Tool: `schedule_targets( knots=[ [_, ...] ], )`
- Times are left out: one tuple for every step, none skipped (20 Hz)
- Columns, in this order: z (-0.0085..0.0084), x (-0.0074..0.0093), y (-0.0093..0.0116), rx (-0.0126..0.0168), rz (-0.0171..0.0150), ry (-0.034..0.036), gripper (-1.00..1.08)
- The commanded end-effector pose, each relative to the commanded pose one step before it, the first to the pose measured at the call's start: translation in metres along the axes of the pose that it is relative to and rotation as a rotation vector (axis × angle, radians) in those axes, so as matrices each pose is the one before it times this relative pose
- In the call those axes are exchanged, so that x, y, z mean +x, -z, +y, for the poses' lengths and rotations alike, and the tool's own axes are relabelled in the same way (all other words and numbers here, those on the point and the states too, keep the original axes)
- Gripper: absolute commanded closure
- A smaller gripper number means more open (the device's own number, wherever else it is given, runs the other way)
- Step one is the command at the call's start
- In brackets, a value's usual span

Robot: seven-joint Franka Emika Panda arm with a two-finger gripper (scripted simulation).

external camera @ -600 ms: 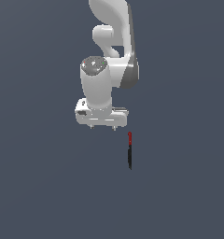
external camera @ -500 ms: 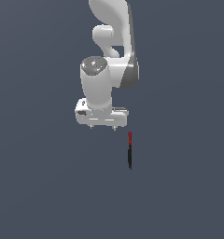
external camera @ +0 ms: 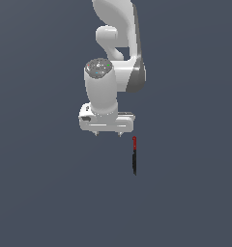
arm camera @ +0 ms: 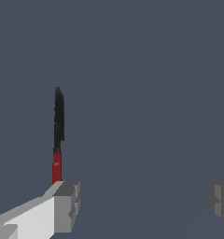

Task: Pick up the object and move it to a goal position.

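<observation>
The object (external camera: 134, 155) is a thin stick with a short red handle end and a longer black blade. It lies flat on the grey floor, just to the exterior view's right of and nearer than my gripper (external camera: 108, 134). The gripper is open and empty, its fingertips (external camera: 120, 134) pointing down above the floor. In the wrist view the object (arm camera: 58, 133) lies beyond one fingertip (arm camera: 67, 205), red end nearest it, outside the gap between the two fingers. The gripper's midpoint (arm camera: 144, 203) is over bare floor.
The white arm (external camera: 115, 58) rises behind the gripper. A plain dark grey floor (external camera: 50, 193) fills both views. No goal marker shows.
The arm and gripper have shifted slightly toward the exterior view's right, closer to the object. The object has not moved.
</observation>
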State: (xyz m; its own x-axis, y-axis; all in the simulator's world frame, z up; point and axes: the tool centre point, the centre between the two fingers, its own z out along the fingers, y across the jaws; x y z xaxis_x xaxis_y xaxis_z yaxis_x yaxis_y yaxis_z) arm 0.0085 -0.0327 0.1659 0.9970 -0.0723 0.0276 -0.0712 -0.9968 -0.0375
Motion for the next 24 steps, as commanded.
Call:
schedule_targets(
  knots=[
    [-0.00018,0.00023,-0.00018,0.00003,0.00036,0.00008,-0.92],
    [-0.00073,0.00017,-0.00053,0.00000,0.00000,0.00000,-0.92],
    [-0.00131,0.00039,-0.00124,-0.00057,-0.00037,-0.00012,-0.92],
    [-0.00188,0.00048,-0.00173,-0.00076,-0.00055,-0.00025,-0.92],
    [-0.00241,0.00052,-0.00208,-0.00071,-0.00059,-0.00033,-0.92],
    [-0.00294,0.00061,-0.00267,-0.00110,-0.00093,-0.00055,-0.92],
    [-0.00349,0.00067,-0.00317,-0.00129,-0.00110,-0.00067,-0.92],
    [-0.00406,0.00071,-0.00360,-0.00139,-0.00117,-0.00072,-0.92],
    [-0.00466,0.00077,-0.00413,-0.00158,-0.00129,-0.00078,-0.92],
    [-0.00529,0.00080,-0.00467,-0.00175,-0.00139,-0.00084,-0.92],
    [-0.00590,0.00079,-0.00522,-0.00197,-0.00154,-0.00094,-0.92],
    [-0.00654,0.00074,-0.00574,-0.00211,-0.00163,-0.00101,-0.92],
    [-0.00718,0.00066,-0.00630,-0.00230,-0.00174,-0.00110,-0.92],
    [-0.00785,0.00055,-0.00689,-0.00249,-0.00184,-0.00118,-0.92],
    [-0.00854,0.00037,-0.00742,-0.00256,-0.00186,-0.00121,-0.92],
    [-0.00859,0.00016,-0.00749,-0.00257,-0.00183,-0.00122,-0.92],
    [-0.00801,-0.00006,-0.00691,-0.00224,-0.00156,-0.00106,-0.92],
    [-0.00738,-0.00021,-0.00643,-0.00212,-0.00146,-0.00101,-0.92],
    [-0.00676,-0.00034,-0.00589,-0.00192,-0.00130,-0.00091,-0.92],
    [-0.00615,-0.00043,-0.00529,-0.00160,-0.00107,-0.00077,-0.92],
    [-0.00549,-0.00047,-0.00480,-0.00151,-0.00100,-0.00073,-0.92],
    [-0.00485,-0.00049,-0.00424,-0.00131,-0.00086,-0.00064,-0.92],
    [-0.00422,-0.00049,-0.00365,-0.00107,-0.00070,-0.00052,-0.92],
    [-0.00360,-0.00047,-0.00302,-0.00076,-0.00049,-0.00037,-0.92]
  ],
)
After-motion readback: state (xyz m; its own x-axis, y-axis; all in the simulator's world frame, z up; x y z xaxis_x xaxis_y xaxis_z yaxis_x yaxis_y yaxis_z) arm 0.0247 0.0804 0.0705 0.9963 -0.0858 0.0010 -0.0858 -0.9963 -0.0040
